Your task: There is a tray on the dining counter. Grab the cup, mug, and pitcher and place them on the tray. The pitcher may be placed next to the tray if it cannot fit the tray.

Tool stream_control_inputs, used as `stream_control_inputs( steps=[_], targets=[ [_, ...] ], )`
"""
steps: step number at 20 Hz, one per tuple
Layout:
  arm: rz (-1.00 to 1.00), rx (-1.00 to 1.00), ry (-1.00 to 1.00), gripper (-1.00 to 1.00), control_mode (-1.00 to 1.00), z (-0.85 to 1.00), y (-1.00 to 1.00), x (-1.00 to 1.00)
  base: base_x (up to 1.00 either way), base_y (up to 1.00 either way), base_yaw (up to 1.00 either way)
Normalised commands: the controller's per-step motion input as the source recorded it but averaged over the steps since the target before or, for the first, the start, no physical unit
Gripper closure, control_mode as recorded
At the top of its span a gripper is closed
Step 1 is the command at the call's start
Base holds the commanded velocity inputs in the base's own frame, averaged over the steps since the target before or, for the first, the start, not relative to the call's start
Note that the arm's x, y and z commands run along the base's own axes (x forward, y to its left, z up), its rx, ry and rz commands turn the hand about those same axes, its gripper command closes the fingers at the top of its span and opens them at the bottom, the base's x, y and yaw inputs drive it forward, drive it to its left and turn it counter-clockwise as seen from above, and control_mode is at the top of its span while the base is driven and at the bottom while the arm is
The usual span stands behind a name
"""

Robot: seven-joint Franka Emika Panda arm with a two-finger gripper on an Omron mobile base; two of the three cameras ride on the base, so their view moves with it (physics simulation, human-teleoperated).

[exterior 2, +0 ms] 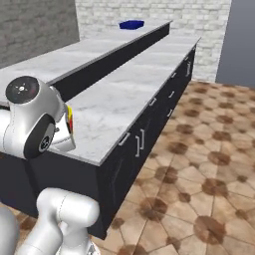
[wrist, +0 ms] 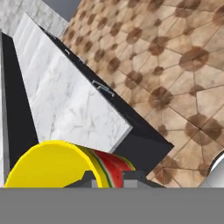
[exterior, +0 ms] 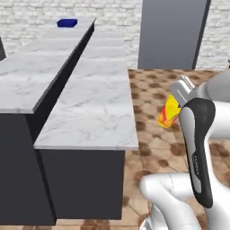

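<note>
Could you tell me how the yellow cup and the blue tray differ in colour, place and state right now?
The cup is yellow with red-orange swirls; the tray is plain dark blue. The cup is close by, carried in the gripper out over the tiled floor beside the dining counter; the tray lies flat at the counter's far end. The cup is a round vessel; the tray is low and rectangular.

Smooth, glossy yellow cup [wrist: 52,164]; polished grey-veined marble dining counter [exterior: 96,112]; matt dark blue tray [exterior: 67,22].

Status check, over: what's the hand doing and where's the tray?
Gripper shut on yellow red-swirled cup, carried over the floor beside the marble counter. Dark blue tray at counter's far end. Nothing seen in the way.
</note>
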Motion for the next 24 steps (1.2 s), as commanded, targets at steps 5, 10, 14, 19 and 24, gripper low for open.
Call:
stream_control_inputs(
  steps=[5,10,14,19,24],
  targets=[
    [0.00,0.00,0.00,1.00,1.00,0.00,0.00,0.00,0.17,1.00,-0.05],
    [0.00,0.00,0.00,1.00,1.00,0.00,0.00,0.00,0.00,1.00,-0.05],
    [0.00,0.00,0.00,1.00,1.00,0.00,0.00,0.00,0.00,1.00,-0.06],
    [0.00,0.00,0.00,1.00,1.00,0.00,0.00,0.00,-0.01,1.00,-0.11],
    [0.00,0.00,0.00,1.00,1.00,0.00,0.00,0.00,-0.16,1.00,-0.16]
  ],
)
